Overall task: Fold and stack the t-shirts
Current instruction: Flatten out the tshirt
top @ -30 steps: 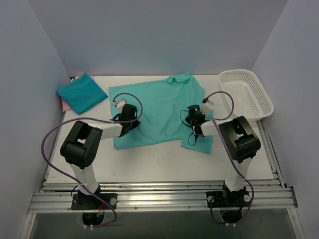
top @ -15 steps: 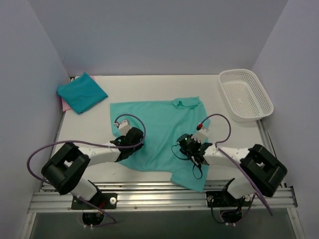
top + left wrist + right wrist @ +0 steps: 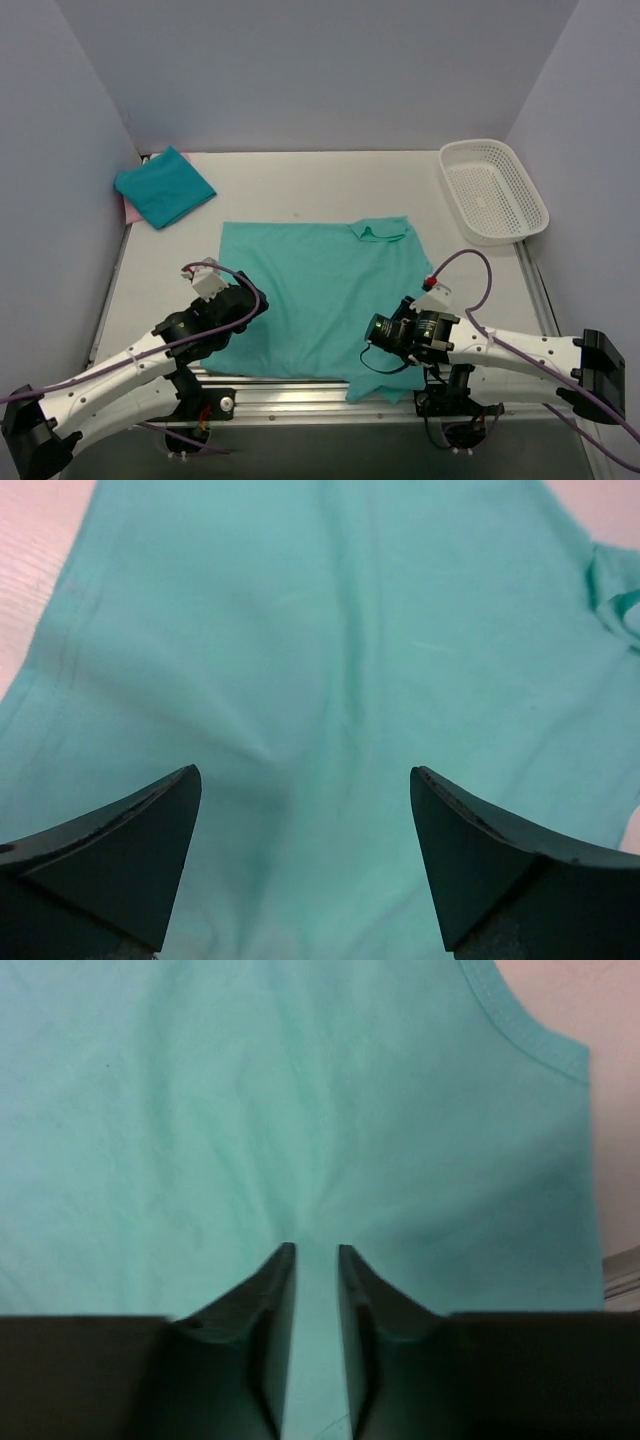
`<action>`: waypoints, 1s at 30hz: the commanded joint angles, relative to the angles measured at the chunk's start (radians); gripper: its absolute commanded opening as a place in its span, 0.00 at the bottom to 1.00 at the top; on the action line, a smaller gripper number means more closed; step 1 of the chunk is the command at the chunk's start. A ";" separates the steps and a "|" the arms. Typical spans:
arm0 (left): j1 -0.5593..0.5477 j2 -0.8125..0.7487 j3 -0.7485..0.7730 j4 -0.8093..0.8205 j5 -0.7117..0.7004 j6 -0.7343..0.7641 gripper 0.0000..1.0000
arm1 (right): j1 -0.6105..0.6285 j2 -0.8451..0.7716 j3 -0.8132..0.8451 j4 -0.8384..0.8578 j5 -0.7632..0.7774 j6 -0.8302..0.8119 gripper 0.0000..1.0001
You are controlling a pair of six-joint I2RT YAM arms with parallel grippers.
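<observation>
Top view, 12 o'clock being the far wall. One teal spread t-shirt (image 3: 310, 290) lies flat on the table (image 3: 300, 180), from the centre toward 6 o'clock. Its collar (image 3: 378, 230) points toward 1 o'clock. The corner at 5 o'clock overhangs the near table edge and is partly covered by the right arm.

A teal folded t-shirt (image 3: 165, 187) sits at 10 o'clock, well apart from the spread one. It lies on a pink t-shirt (image 3: 129, 208), of which only a narrow strip shows at its 8 o'clock side. A white mesh basket (image 3: 495, 142) stands at 2 o'clock.

Left pincer (image 3: 245, 300): over the 9 o'clock part of the spread t-shirt (image 3: 330, 630). In the wrist view the left pincer (image 3: 302, 775) stands wide apart and grips nothing. Both fingers (image 3: 110, 860) are cut off by the lower frame edge. The collar (image 3: 615, 610) is cut off at 3 o'clock.

Right pincer (image 3: 380, 328): over the 5 o'clock part of the shirt; its tips cannot be made out from above. In the wrist view the right pincer (image 3: 316, 1250) leaves only a slim gap between its fingers (image 3: 275, 1300), with teal cloth (image 3: 200, 1110) visible in that gap. Creases converge on the tips. Whether cloth is clamped cannot be determined.
</observation>
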 commanded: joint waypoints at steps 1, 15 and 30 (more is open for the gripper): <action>-0.007 -0.094 0.049 -0.151 -0.149 -0.020 0.94 | 0.013 0.010 0.046 -0.079 0.141 0.028 0.24; 0.001 0.084 0.184 0.065 -0.218 0.169 0.94 | -0.491 0.428 0.381 0.628 0.125 -0.814 0.85; 0.033 -0.074 0.099 0.076 -0.206 0.207 0.94 | -0.766 0.873 0.632 0.759 -0.084 -0.887 0.75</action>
